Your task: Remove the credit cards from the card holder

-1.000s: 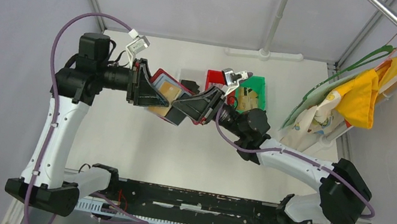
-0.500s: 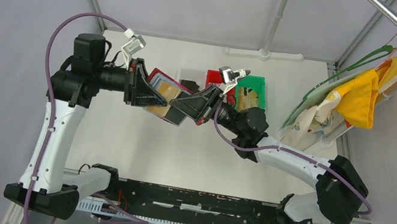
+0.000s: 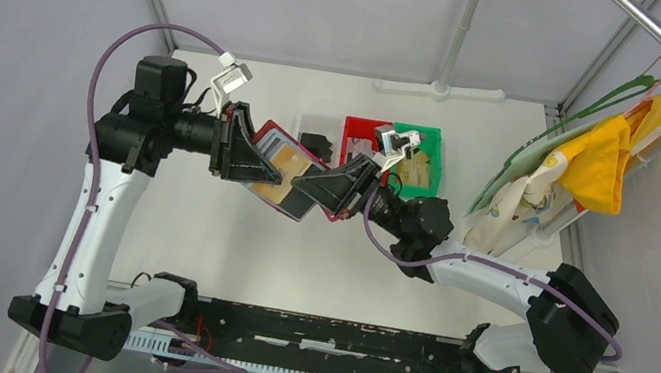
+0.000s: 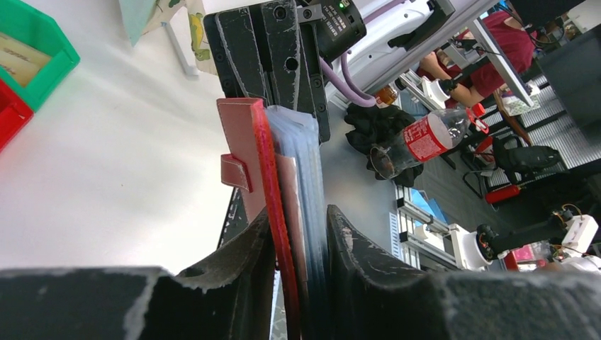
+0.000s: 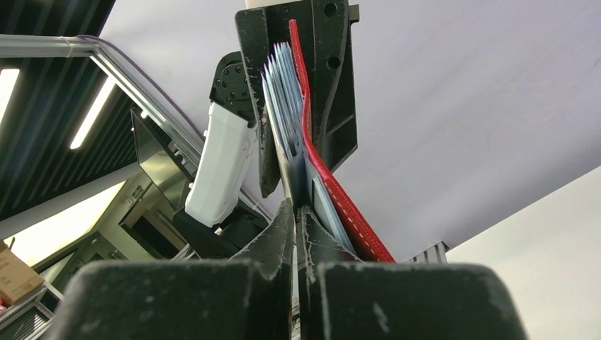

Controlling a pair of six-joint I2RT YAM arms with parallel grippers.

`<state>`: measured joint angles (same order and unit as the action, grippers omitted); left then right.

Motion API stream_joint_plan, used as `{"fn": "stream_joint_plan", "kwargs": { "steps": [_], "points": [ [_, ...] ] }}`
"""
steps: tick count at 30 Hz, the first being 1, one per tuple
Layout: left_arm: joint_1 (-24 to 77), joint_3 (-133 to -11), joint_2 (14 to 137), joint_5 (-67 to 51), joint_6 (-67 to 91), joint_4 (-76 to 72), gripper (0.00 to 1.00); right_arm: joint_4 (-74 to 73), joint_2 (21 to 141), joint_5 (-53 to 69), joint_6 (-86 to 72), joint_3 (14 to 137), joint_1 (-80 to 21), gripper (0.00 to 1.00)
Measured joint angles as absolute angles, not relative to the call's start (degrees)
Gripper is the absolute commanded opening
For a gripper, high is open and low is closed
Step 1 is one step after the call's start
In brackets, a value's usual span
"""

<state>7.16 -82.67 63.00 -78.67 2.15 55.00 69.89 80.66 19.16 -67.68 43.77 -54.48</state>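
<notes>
The dark red card holder (image 3: 266, 135) hangs open above the table's middle, with my left gripper (image 3: 254, 162) shut on its left side. In the left wrist view the card holder's red edge (image 4: 268, 163) and its clear sleeves (image 4: 303, 156) stand between the left gripper's (image 4: 299, 221) fingers. A tan credit card (image 3: 288, 161) lies in the open face. My right gripper (image 3: 311, 186) meets the holder from the right. In the right wrist view the right gripper (image 5: 295, 210) is shut on the thin edge of a credit card (image 5: 289, 180) beside the red cover (image 5: 339, 198).
A red bin (image 3: 359, 133) and a green bin (image 3: 425, 154) stand behind the grippers, with a small black object (image 3: 316, 144) beside them. A rack with a hanger and yellow cloth (image 3: 605, 157) stands at the right edge.
The right gripper's jaws have closed onto the card's edge. Both grippers and the card holder have shifted slightly to the right and toward the near edge.
</notes>
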Motion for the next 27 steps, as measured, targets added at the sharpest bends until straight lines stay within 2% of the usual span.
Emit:
{"fn": "stream_joint_plan", "kwargs": {
  "steps": [4, 14, 15, 16, 18, 20, 24, 25, 27],
  "points": [
    [7.2, -82.7, 63.4, -78.7, 2.7, 55.0, 0.27, 70.8, 80.3, 18.9, -67.7, 42.9, -54.5, 0.00],
    [7.1, -82.8, 63.5, -79.8, 3.4, 54.7, 0.27, 70.6, 77.3, 18.8, -66.6, 40.1, -54.4, 0.00],
    [7.1, -82.8, 63.5, -79.9, 3.5, 54.6, 0.25, 70.7, 77.3, 18.8, -66.6, 40.1, -54.4, 0.03],
    [7.1, -82.8, 63.5, -79.9, 3.5, 54.6, 0.20, 70.6, 77.3, 18.8, -66.5, 40.1, -54.4, 0.12],
    [7.1, -82.8, 63.5, -79.9, 3.6, 54.5, 0.03, 70.6, 77.3, 18.9, -66.5, 40.2, -54.3, 0.27],
    [7.1, -82.8, 63.5, -79.9, 3.7, 54.3, 0.02, 70.6, 77.5, 19.0, -66.4, 40.4, -54.3, 0.39],
    [7.1, -82.8, 63.5, -79.6, 3.7, 53.8, 0.02, 70.7, 78.4, 19.7, -66.7, 42.5, -54.4, 0.43],
    [7.1, -82.8, 63.5, -79.6, 3.7, 53.8, 0.02, 70.7, 78.7, 19.9, -66.8, 43.2, -54.5, 0.42],
    [7.1, -82.8, 63.5, -79.7, 3.7, 53.7, 0.02, 70.7, 79.3, 20.1, -66.8, 44.6, -54.7, 0.33]
  ]
}}
